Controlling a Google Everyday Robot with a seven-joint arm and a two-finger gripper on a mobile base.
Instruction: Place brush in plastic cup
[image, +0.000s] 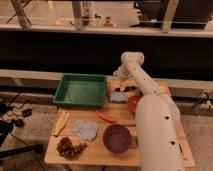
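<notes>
My gripper (121, 87) hangs at the far side of the wooden table (90, 155), just right of the green tray (80, 90), pointing down. Right below it lies a pale bluish object (117, 97); I cannot tell whether it is the plastic cup. A short dark slim shape (132, 89) lies just right of the gripper, behind the orange bowl (132, 103); it may be the brush. My white arm (152, 125) covers the table's right side and hides what lies there.
An orange carrot-like stick (105, 116) lies mid-table. A purple bowl (117, 138), a blue-grey cloth (86, 129), dark grapes (69, 148) and a pale banana-like piece (62, 123) sit along the front. A dark counter wall runs behind the table.
</notes>
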